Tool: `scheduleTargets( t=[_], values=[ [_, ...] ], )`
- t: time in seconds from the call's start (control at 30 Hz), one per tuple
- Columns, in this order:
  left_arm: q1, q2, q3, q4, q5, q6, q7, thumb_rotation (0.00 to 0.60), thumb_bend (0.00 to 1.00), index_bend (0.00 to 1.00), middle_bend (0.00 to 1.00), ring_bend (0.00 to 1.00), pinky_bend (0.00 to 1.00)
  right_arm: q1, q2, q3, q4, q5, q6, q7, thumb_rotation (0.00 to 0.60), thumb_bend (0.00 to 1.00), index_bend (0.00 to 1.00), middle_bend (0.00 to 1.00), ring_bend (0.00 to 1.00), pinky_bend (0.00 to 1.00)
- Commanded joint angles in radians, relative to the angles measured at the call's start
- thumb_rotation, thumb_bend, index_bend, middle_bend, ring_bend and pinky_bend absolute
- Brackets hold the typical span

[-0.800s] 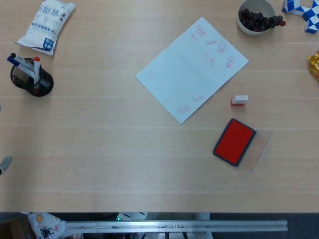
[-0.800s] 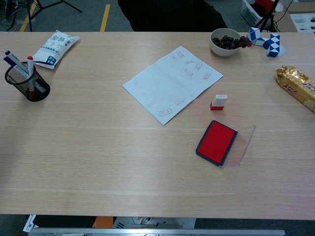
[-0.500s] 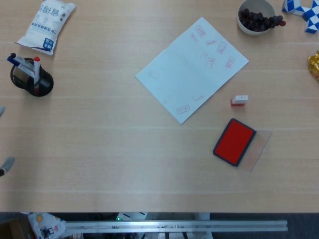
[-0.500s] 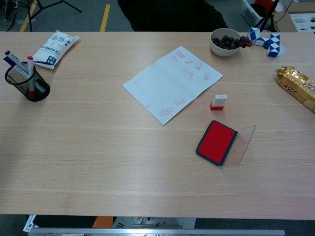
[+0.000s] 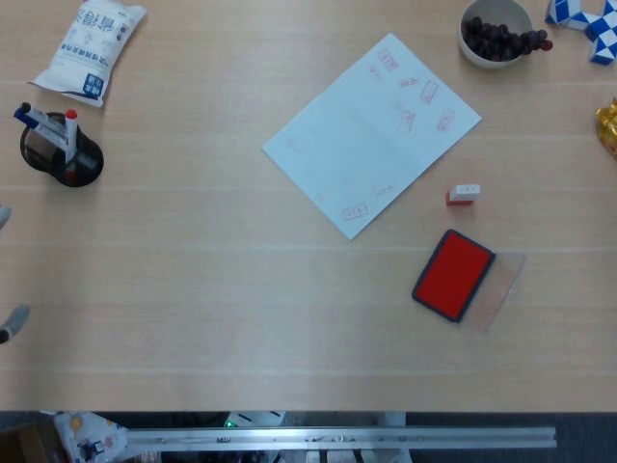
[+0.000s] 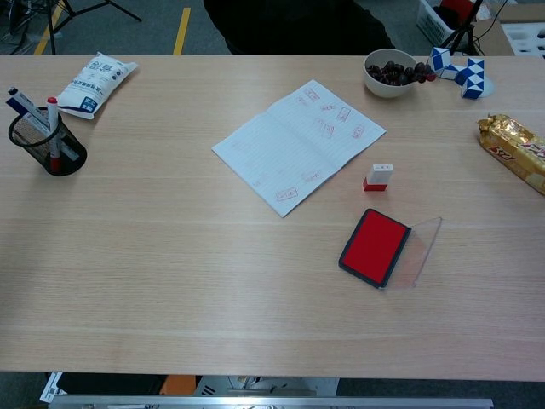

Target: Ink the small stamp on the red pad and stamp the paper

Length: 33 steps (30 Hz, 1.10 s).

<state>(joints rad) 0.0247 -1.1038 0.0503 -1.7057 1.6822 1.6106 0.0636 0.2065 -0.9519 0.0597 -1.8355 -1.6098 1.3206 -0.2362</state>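
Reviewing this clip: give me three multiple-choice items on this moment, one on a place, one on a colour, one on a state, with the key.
1. Where does the small stamp stand?
A. on the paper
B. on the bare table between the paper and the red ink pad
C. inside the pen holder

2. What colour is the bowl holding the dark fruit?
A. white
B. blue
C. black

3. What state is the red ink pad in?
A. lid shut
B. open, clear lid folded out to its side
C. upside down

Key: 1 B, the stamp sits on wood, apart from the paper and from the pad. 2 A, the bowl's rim and wall are white in both views. 3 B, the red surface is exposed and the transparent lid lies beside it.
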Motion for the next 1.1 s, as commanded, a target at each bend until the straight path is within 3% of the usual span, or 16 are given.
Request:
scheduleTargets(
  t=[0.03, 0.3, 0.5, 0.63, 1.1],
  values=[
    [0.001, 0.001, 0.000, 0.000, 0.000, 0.001, -0.003, 0.600, 0.12, 0.00, 0.12, 0.13, 0.09, 0.049, -0.031, 0.017, -0.035, 0.024, -0.063, -0.052, 0.600, 0.35, 0.57, 0.49, 0.42, 0.35],
    [0.003, 0.002, 0.001, 0.007, -0.004, 0.003, -0.010, 0.600, 0.12, 0.00, 0.12, 0.13, 0.09, 0.158, -0.144, 0.049, -0.042, 0.130, -0.214, -0.175, 0.600, 0.35, 0.57, 0.44, 0.37, 0.35],
    [0.004, 0.000, 0.000, 0.013, -0.011, 0.000, -0.013, 0.600, 0.12, 0.00, 0.12, 0.13, 0.09, 0.226, -0.240, 0.066, -0.009, 0.238, -0.290, -0.283, 0.600, 0.31, 0.46, 0.39, 0.31, 0.35],
    [0.004, 0.000, -0.002, 0.015, -0.015, -0.001, -0.015, 0.600, 0.12, 0.00, 0.12, 0.13, 0.09, 0.258, -0.293, 0.073, 0.012, 0.288, -0.308, -0.331, 0.600, 0.28, 0.42, 0.37, 0.30, 0.35],
    [0.000, -0.001, -0.003, 0.014, -0.021, -0.011, -0.012, 0.600, 0.12, 0.00, 0.12, 0.13, 0.09, 0.376, -0.462, 0.078, 0.164, 0.525, -0.353, -0.526, 0.600, 0.28, 0.42, 0.37, 0.30, 0.35]
  ],
)
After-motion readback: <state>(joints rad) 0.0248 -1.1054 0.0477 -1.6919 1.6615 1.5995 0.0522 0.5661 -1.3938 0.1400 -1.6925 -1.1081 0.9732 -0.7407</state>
